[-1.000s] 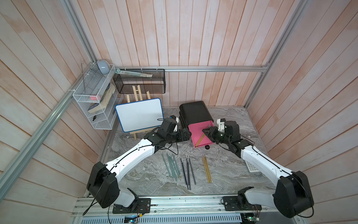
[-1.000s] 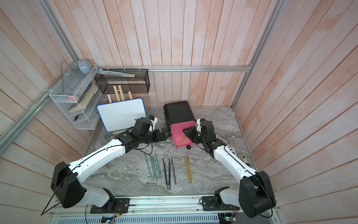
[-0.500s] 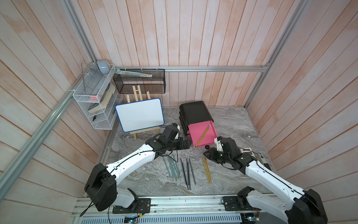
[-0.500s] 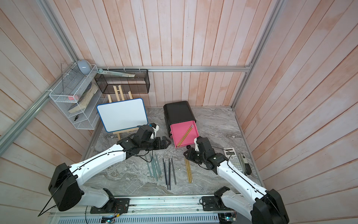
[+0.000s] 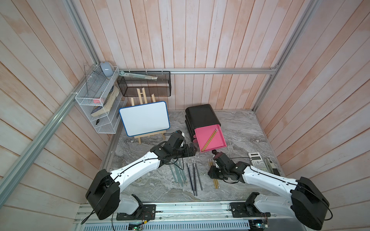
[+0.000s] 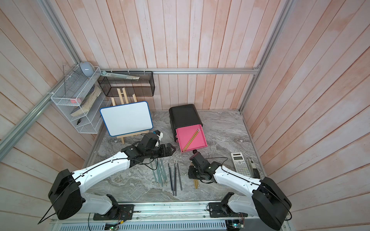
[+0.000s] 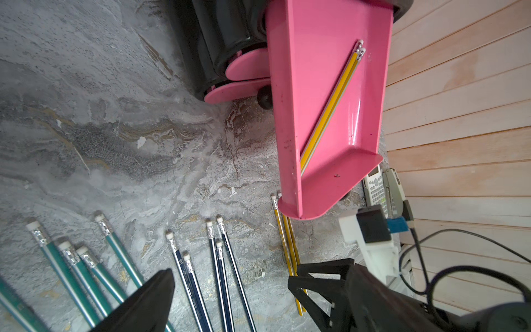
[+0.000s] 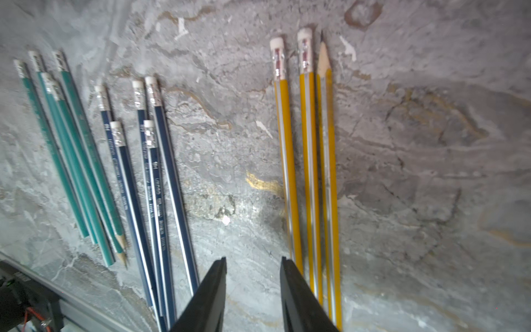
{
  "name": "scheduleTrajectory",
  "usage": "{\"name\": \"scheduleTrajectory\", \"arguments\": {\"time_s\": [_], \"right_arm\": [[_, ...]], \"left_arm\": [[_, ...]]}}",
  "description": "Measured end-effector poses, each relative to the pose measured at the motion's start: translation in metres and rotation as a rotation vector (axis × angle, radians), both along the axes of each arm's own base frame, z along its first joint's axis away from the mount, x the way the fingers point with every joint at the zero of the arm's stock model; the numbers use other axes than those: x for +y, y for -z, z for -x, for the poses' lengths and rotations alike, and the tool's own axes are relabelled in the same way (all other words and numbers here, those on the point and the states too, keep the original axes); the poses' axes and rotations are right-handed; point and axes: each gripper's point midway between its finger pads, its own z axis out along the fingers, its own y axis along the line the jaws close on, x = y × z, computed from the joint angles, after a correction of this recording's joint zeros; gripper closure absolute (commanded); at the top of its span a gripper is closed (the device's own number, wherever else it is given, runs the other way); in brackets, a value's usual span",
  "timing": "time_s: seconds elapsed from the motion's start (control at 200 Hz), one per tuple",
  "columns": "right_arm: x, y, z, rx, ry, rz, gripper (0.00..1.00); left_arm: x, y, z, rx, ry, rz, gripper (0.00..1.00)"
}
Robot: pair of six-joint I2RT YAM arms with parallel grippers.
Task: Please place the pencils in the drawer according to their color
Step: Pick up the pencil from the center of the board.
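Pencils everywhere on the grey marble tabletop [image 8: 431,143], laid out in three colour groups. The teal-green pencils [image 8: 74,161] fan out on one side, white erasers and silver ferrules bunched at one end. Beside them sit the dark navy pencils [image 8: 149,186], each with a thin pale stripe, lying roughly parallel. Well apart from those are three loose yellow pencils [image 8: 309,172], side by side and close together. Two show erasers, and the third is flipped, with its sharpened tip beside them.

Over to the small black rounded cabinet [image 5: 202,116] at the back of the table. Its top pink tray [image 7: 310,72] is pulled right out, and two tray pencils [image 7: 330,106], both yellow, lie diagonally inside it, pressed together. The two lower pink fronts sit closed underneath.

The right gripper [image 8: 253,287] hangs low over the loose yellow pencils. Its black fingers [image 8: 301,296] are parted by a modest gap, with only bare marble between them. One finger overlaps the nearest yellow pencil in the wrist view, but contact cannot be told.

The left gripper [image 7: 230,293] is spread wide and empty. It is raised above the table, near the front corner of the pulled-out tray.
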Motion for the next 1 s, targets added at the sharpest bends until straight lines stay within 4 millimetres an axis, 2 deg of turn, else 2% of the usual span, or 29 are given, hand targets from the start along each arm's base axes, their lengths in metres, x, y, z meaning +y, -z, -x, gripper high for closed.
{"name": "scheduleTrajectory", "arguments": {"time_s": [0.445,1.0], "right_arm": [[-0.005,0.018,0.0,0.012,-0.025,0.073,0.64],[0.007,0.019,-0.008,-0.016,-0.093,0.146,0.69]], "left_arm": [[0.001,-0.001,-0.002,-0.009,-0.013,0.005,0.0],[0.001,-0.001,-0.002,-0.009,-0.012,0.006,0.01]]}}
